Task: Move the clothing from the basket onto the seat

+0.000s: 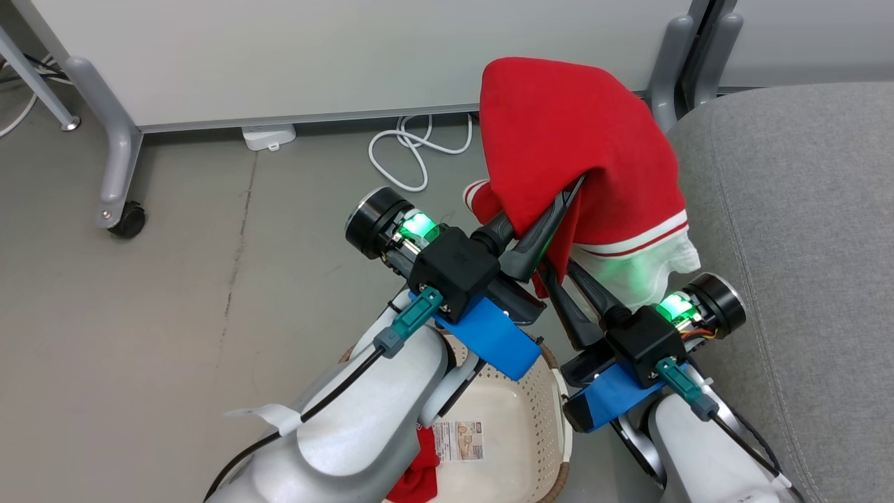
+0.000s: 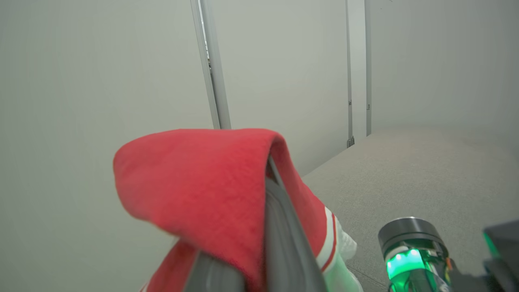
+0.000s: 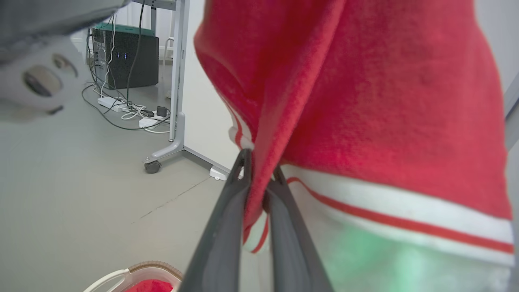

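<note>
The fingertips of the left gripper (image 1: 559,209) are disappearing under a red garment (image 1: 580,140), so exactly where they are pinching it is hard to make out. Its two dark fingers are lying close together, the cloth is draping over them like a hood, and the garment is hanging from them. The right gripper (image 1: 562,283) is reaching in from below, its tips also hiding under the hem in the head view. The right wrist view is showing its jaws narrowed onto a fold of the same garment, with red cloth and a white stripe squeezing out between the fingers (image 3: 227,227). The garment is hanging in the air above the floor (image 1: 209,279), just beside the rounded edge of the sofa seat (image 1: 803,244) and not resting on it.

The pale left forearm (image 1: 363,426) is covering much of the basket (image 1: 545,405), and the bottom edge of the head view is cutting off the rest. Inside, a second red garment (image 1: 419,475) is peeking out beside a paper label (image 1: 457,440) lying on the basket's floor.

The held garment is looking soft and fleecy, with a white band and a thin red stripe running along its hem. The basket is showing cream plastic, perforated walls and a brown woven-look rim. The seat is showing grey woven fabric with a stitched seam.
</note>
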Robot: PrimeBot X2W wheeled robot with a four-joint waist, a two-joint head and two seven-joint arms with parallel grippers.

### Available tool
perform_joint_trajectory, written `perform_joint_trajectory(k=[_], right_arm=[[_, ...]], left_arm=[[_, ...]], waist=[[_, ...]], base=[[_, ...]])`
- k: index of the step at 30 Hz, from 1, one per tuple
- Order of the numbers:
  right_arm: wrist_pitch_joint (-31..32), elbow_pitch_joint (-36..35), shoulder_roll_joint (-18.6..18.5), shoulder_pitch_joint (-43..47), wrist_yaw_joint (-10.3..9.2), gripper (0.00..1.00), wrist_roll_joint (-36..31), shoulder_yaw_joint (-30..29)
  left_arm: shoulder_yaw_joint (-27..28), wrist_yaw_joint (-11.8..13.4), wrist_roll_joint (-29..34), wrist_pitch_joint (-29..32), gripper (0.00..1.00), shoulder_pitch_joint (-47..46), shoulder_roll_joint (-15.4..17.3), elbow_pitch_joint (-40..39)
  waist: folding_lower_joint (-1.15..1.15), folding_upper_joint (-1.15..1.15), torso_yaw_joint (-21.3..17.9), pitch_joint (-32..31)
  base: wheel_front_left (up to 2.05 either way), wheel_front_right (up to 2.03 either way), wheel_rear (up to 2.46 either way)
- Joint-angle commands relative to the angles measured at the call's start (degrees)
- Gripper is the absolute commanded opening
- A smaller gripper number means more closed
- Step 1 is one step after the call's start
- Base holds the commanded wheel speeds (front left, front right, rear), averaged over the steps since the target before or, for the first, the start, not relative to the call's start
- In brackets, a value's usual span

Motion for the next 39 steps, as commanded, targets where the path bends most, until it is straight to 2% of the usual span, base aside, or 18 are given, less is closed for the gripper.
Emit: perform_joint_trajectory(k=[1,20,21,22,23,39], right_arm=[[-0.18,0.28,-0.04,-0.72,0.01,0.0,0.52,0.37],[-0.19,-0.2,-0.03,-0.31,0.01,0.0,2.39,2.12],[-0.18,-0.24,-0.03,-0.32,0.01,0.0,2.51,2.2],[-0.18,-0.22,-0.03,-0.33,0.01,0.0,2.58,2.27],[-0.19,-0.21,-0.03,-0.36,0.01,0.0,2.69,2.36],[-0.19,-0.71,-0.03,0.04,0.01,0.0,3.39,2.61]], left_arm=[[0.21,0.36,-0.37,-0.3,0.0,-0.87,-0.11,-0.01],[-0.27,0.01,-0.39,-0.3,0.0,-1.09,-0.12,0.87],[-0.24,0.09,-0.47,-0.3,0.22,-1.13,-0.12,0.85],[-0.21,0.2,-0.44,-0.29,0.64,-1.16,-0.12,0.82],[-0.2,0.3,-0.38,-0.3,1.0,-1.21,-0.12,0.83],[0.36,0.72,1.24,-0.29,1.0,-0.91,-0.11,1.67]], waist=[[0.0,0.0,-0.04,-0.06],[0.0,0.0,-0.02,-0.22],[0.0,0.0,-0.02,-0.2],[0.0,0.0,-0.02,-0.19],[0.0,0.0,-0.02,-0.18],[0.0,0.0,-0.63,-0.55]], base=[[0.0,0.0,0.0],[0.0,0.0,0.0],[0.0,0.0,0.0],[0.0,0.0,0.0],[0.0,0.0,0.0],[0.0,0.0,0.0]])
